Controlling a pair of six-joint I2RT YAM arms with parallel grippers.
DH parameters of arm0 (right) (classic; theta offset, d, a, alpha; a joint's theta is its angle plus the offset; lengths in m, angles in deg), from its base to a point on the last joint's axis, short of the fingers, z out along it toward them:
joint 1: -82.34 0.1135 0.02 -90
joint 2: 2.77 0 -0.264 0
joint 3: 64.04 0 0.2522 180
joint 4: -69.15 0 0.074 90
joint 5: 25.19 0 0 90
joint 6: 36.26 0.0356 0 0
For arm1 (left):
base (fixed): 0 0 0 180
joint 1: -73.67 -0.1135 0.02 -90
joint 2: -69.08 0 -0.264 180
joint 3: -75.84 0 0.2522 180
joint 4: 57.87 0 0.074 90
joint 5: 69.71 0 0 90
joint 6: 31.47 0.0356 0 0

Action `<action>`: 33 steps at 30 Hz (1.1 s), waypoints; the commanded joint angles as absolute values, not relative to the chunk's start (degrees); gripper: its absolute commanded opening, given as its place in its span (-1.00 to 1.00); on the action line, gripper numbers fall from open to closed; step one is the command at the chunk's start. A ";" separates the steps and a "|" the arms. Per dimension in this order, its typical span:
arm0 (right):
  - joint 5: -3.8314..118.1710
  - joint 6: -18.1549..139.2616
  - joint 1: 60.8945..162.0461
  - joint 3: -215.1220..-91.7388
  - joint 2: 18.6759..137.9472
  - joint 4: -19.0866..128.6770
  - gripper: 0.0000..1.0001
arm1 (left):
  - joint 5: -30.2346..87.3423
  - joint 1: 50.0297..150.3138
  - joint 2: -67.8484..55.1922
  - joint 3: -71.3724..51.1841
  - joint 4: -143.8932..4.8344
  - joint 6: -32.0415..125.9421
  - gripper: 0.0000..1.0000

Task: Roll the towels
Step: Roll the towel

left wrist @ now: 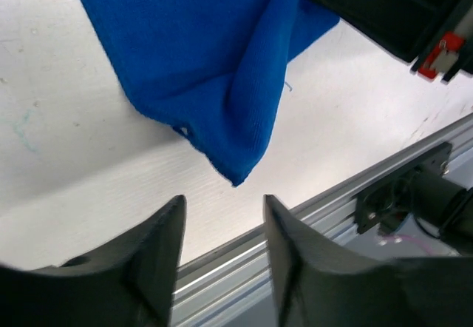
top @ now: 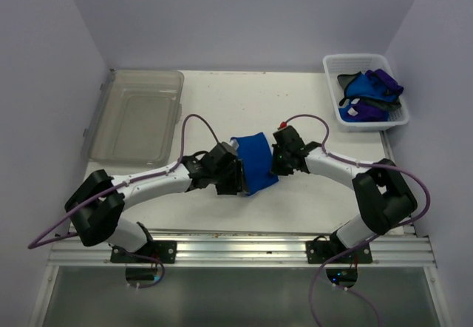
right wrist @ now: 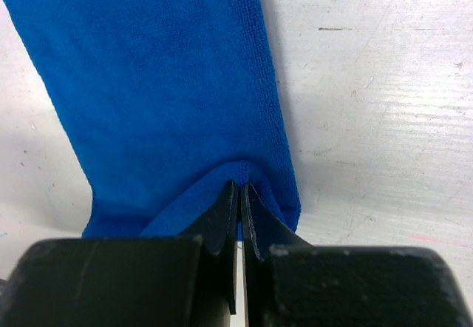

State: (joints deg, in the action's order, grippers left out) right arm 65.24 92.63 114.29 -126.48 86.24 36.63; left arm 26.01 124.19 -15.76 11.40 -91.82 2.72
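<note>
The right fingers (right wrist: 222,223) pinch the blue towel (right wrist: 162,83); the left fingers (left wrist: 159,249) stand apart, empty.
The towel lies at the table (top: 222,98) centre, its corner just ahead of the left fingers. Blue and purple spare towels (top: 366,86) fill a white basket (top: 369,125) at 2 o'clock, and a clear bin (top: 137,116) sits at 10 o'clock.

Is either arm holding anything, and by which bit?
Right gripper: jaws shut on a fold at the edge of the blue towel. Left gripper: jaws open, empty.
</note>
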 commanded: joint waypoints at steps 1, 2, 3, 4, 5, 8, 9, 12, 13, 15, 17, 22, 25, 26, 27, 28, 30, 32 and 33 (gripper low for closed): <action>64.99 93.99 113.90 -129.21 87.14 38.16 -1.00 | 23.11 124.91 -12.05 13.38 -88.95 2.81 -0.07; 64.99 93.99 113.90 -129.30 87.14 38.16 -1.00 | 22.50 125.09 -11.96 13.73 -89.12 2.81 -0.17; 64.99 94.08 113.90 -129.39 87.14 38.16 -1.00 | 22.23 125.18 -11.78 14.26 -89.47 2.63 -0.27; 64.99 94.17 113.90 -129.48 87.14 38.16 -1.00 | 21.97 125.44 -11.78 14.52 -89.56 2.72 -0.42; 65.07 94.08 113.90 -129.48 87.14 38.25 -1.00 | 21.96 125.61 -11.96 14.87 -89.65 2.63 -0.51; 64.99 94.08 113.90 -129.48 86.79 38.16 -1.00 | 23.62 125.97 -12.74 15.76 -88.07 3.16 -0.78; 65.07 94.08 113.90 -129.39 86.70 38.16 -1.00 | 24.33 126.14 -13.18 15.93 -86.76 3.85 -0.84; 64.99 94.17 113.90 -129.30 86.44 37.99 -1.00 | 26.53 126.49 -16.25 14.80 -84.56 4.82 -1.00; 65.07 94.26 113.90 -129.21 86.44 37.99 -1.00 | 26.79 126.67 -18.00 14.27 -84.12 4.83 -1.00; 65.07 94.26 113.90 -129.04 86.44 38.16 -1.00 | 27.24 126.76 -19.51 12.95 -82.72 5.18 -1.00; 64.99 94.43 113.90 -128.95 86.44 38.16 -1.00 | 26.54 126.76 -21.53 11.63 -82.44 5.53 -1.00; 64.99 94.43 113.90 -128.69 86.26 38.25 -1.00 | 24.69 126.67 -24.17 7.94 -83.41 6.32 -1.00; 65.07 94.34 113.90 -128.68 86.00 38.25 -1.00 | 24.25 125.97 -26.19 6.36 -83.85 7.03 -1.00; 64.99 94.43 113.90 -128.60 85.83 38.34 -1.00 | 24.07 125.71 -26.46 5.74 -83.68 7.29 -1.00; 65.07 94.35 113.90 -128.60 85.74 38.25 -1.00 | 23.90 125.27 -26.81 5.48 -83.94 7.38 -1.00; 64.99 94.26 113.81 -128.60 85.65 38.25 -1.00 | 23.81 124.92 -27.07 5.13 -84.02 7.55 -1.00; 65.07 94.26 113.90 -128.51 85.47 38.43 -1.00 | 23.55 123.86 -27.16 4.08 -84.63 8.17 -1.00; 63.77 94.26 113.81 -128.25 85.30 38.60 -1.00 | 23.19 123.07 -27.60 3.54 -84.99 8.52 -1.00; 63.76 94.34 113.90 -128.25 85.21 38.69 -1.00 | 22.84 122.20 -27.69 3.02 -85.34 8.78 -1.00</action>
State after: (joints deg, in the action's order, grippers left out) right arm 65.06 93.66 114.13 -127.29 86.90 37.02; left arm 24.92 123.98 -27.26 6.07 -86.16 6.70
